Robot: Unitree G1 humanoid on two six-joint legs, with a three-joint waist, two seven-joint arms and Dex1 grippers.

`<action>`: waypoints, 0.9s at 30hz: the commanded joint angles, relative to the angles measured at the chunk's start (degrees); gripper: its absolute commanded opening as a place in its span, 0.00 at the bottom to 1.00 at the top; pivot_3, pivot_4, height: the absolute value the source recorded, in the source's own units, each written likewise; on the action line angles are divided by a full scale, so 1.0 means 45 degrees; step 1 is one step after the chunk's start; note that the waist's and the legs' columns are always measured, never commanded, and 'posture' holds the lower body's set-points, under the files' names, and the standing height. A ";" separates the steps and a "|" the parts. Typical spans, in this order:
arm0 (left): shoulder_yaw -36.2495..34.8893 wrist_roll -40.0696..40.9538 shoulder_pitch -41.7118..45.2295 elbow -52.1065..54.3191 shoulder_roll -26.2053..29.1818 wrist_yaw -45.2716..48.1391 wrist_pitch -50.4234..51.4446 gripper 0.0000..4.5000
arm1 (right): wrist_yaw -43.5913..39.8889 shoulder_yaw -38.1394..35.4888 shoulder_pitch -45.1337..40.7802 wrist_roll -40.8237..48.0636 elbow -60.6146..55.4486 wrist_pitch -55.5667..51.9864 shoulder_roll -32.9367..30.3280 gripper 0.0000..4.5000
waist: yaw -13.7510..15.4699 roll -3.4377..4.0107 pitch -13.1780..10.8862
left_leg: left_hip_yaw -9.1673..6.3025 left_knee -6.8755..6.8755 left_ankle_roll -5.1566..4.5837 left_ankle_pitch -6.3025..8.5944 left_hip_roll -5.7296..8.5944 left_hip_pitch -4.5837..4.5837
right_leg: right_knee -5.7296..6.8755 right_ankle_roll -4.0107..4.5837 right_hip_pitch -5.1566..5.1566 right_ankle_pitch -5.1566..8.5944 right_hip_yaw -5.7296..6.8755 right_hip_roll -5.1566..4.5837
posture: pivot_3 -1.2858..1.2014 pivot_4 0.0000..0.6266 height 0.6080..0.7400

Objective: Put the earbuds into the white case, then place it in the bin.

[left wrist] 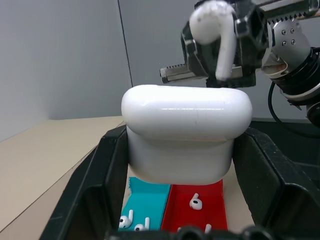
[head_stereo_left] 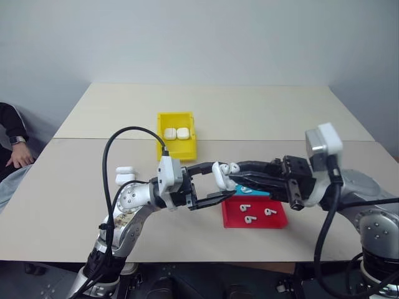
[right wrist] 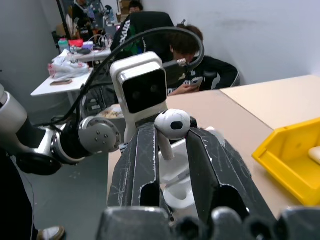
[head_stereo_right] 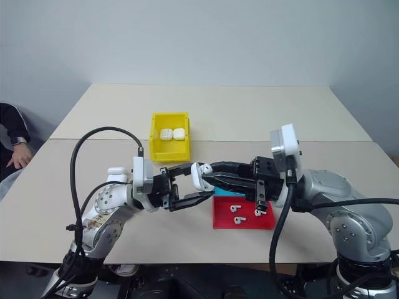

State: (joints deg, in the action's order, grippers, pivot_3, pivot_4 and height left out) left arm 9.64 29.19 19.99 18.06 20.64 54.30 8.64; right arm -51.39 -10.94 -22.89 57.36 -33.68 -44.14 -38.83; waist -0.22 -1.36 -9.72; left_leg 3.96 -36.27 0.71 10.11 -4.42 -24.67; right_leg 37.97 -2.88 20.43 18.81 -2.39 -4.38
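Two grippers: meeting at frame centre, above the table (head_stereo_left: 75, 205).
Left gripper (head_stereo_left: 211, 182): clamped on the white case (head_stereo_left: 219, 176), centre.
Right gripper (head_stereo_left: 235, 175): pinching an earbud (right wrist: 172, 125) just over that case.
Bin (head_stereo_left: 177, 149): upper centre, two cases inside.
Red tray (head_stereo_left: 274, 220): lower right, three earbuds.
Teal tray (left wrist: 145, 200): beside the red one.

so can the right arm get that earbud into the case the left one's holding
Probably yes. The right gripper is shut on an earbud held just above the white case, which the left gripper clamps between its fingers. Nothing sits between them, though I can't tell whether the case's lid is open.
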 commanded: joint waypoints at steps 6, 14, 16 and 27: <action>-0.0349 0.0135 -0.0241 0.0768 -0.0045 -0.0256 -0.0271 0.62 | -0.0654 0.0530 0.0232 -0.1012 0.0104 0.1207 -0.0146 0.19 | 0.0006 0.0000 0.0000 | -0.0002 -0.0002 0.0000 0.0000 0.0000 0.0000 | 0.0001 0.0000 -0.0001 0.0000 0.0002 0.0000 | 0.52 0.24 1.00; -0.0358 0.0140 -0.0294 0.0790 -0.0086 -0.0242 -0.0336 0.62 | -0.0850 0.0926 0.0255 -0.1701 0.0420 0.1714 -0.0053 0.19 | 0.0013 -0.0001 0.0000 | -0.0001 0.0000 0.0000 0.0000 0.0001 -0.0001 | -0.0003 0.0000 0.0000 0.0000 0.0002 0.0000 | 0.52 0.24 1.00; -0.0347 0.0153 -0.0288 0.0777 -0.0121 -0.0235 -0.0354 0.62 | -0.0844 0.0984 0.0250 -0.1738 0.0429 0.1741 -0.0066 0.19 | 0.0012 0.0000 0.0000 | -0.0002 0.0000 0.0000 0.0000 0.0000 -0.0001 | -0.0002 0.0000 0.0000 0.0000 0.0003 0.0000 | 0.52 0.24 1.00; -0.0328 0.0060 -0.0198 0.0517 -0.0220 -0.0106 -0.0499 0.62 | -0.0997 0.1060 0.0488 -0.2055 0.0295 0.2255 -0.0119 0.19 | 0.0013 -0.0001 0.0000 | -0.0001 0.0001 0.0000 0.0000 0.0000 -0.0001 | -0.0003 0.0000 0.0000 0.0000 0.0003 0.0000 | 0.52 0.24 1.00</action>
State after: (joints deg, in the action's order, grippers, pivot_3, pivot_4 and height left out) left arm 8.86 29.12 18.38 19.28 20.01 53.57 8.08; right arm -55.22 -5.39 -21.04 48.46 -31.01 -36.13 -39.01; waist -0.17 -1.36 -9.73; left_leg 3.96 -36.27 0.71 10.11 -4.41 -24.67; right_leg 37.96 -2.88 20.43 18.81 -2.38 -4.38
